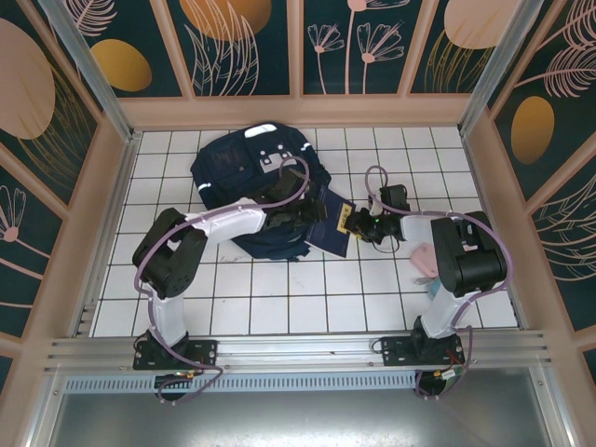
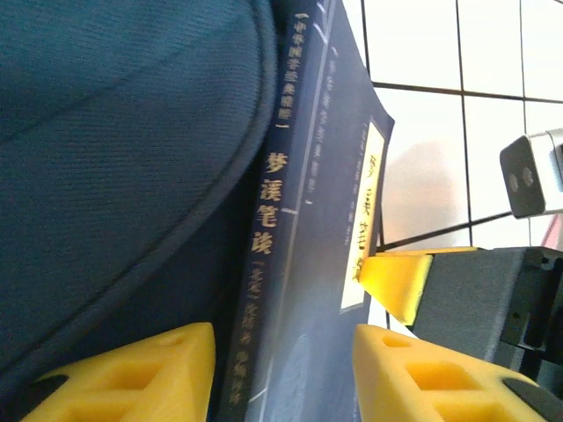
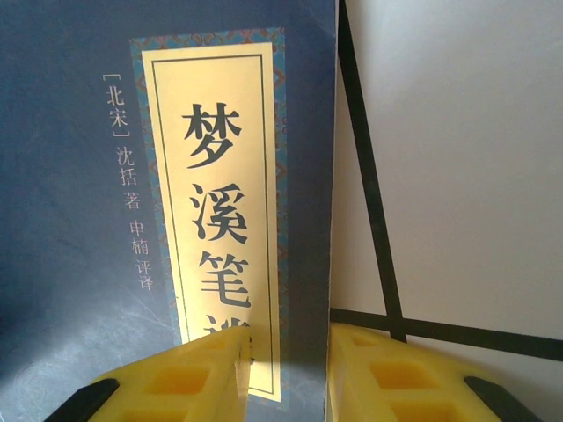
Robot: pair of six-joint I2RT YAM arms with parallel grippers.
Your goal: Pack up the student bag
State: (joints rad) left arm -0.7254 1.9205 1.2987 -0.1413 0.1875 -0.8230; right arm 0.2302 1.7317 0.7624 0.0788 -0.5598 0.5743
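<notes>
The student bag (image 1: 244, 168) lies on the tiled table at the back centre, dark navy with white stripes; its fabric (image 2: 114, 158) takes up the left of the left wrist view. A dark blue book (image 1: 331, 228) with a yellow title label leans against the bag's right side. My left gripper (image 1: 315, 212) straddles the book's spine end (image 2: 290, 220), one yellow finger on each side (image 2: 283, 369); whether they press it is unclear. My right gripper (image 1: 357, 224) is partly open over the book's right edge (image 3: 88, 264), the cover showing between its fingers (image 3: 290, 369), one fingertip (image 2: 396, 281) on the label.
A small pink object (image 1: 424, 261) lies on the tiles beside the right arm. Patterned walls (image 1: 298, 47) enclose the table on three sides. White tiles (image 1: 279, 298) stretch between the bag and the arm bases.
</notes>
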